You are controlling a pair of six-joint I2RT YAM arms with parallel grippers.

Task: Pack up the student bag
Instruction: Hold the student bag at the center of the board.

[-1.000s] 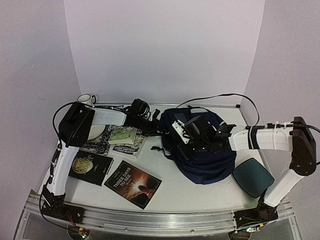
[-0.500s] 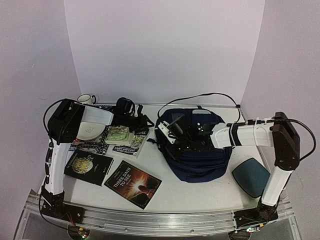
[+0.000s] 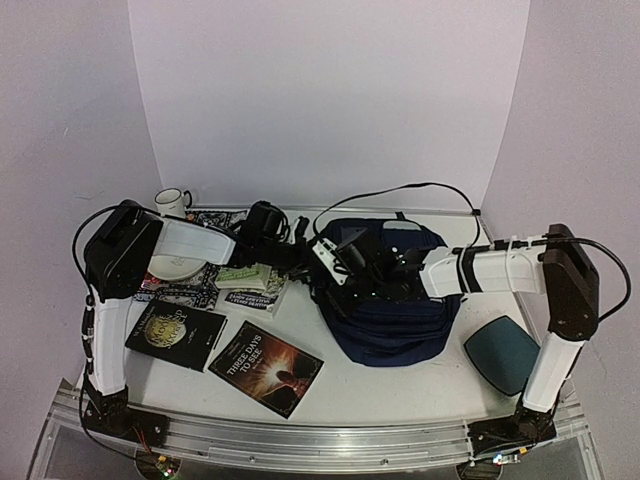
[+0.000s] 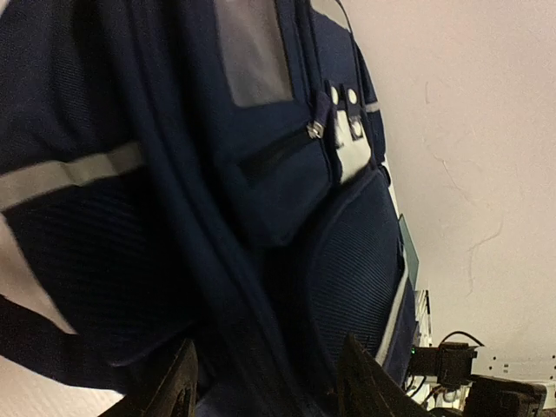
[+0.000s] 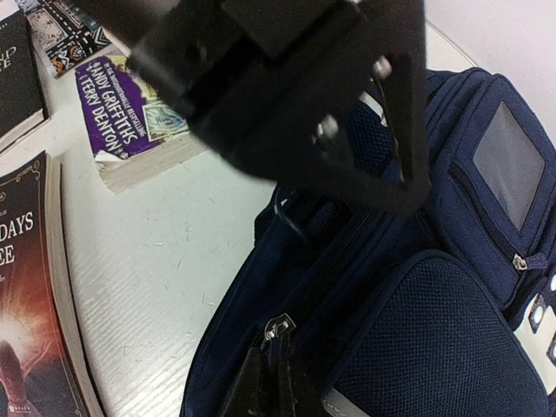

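Observation:
The student bag [image 3: 395, 315], navy with pale stripes, lies in the middle right of the table, its front pocket and grey patch [image 4: 252, 52] facing up. My right gripper [image 5: 271, 369] reaches in from the right and is shut on a metal zip pull [image 5: 280, 328] at the bag's left edge; in the top view the right gripper [image 3: 338, 272] sits over that edge. My left gripper [image 4: 269, 391] is open, its fingers [image 4: 178, 391] standing apart right against the bag's side fabric. From above, the left gripper [image 3: 298, 262] almost meets the right one.
Left of the bag lie a purple paperback [image 5: 130, 122], a "Three Days to See" book [image 3: 265, 368] and a dark book [image 3: 175, 333]. A mug [image 3: 172, 202] and a plate [image 3: 180, 265] sit at the back left. A teal case [image 3: 505, 352] lies right of the bag.
My left gripper has opened and come back against the bag's left side. The right arm has swung left with the zip pull in its grip, and the bag has shifted left with it.

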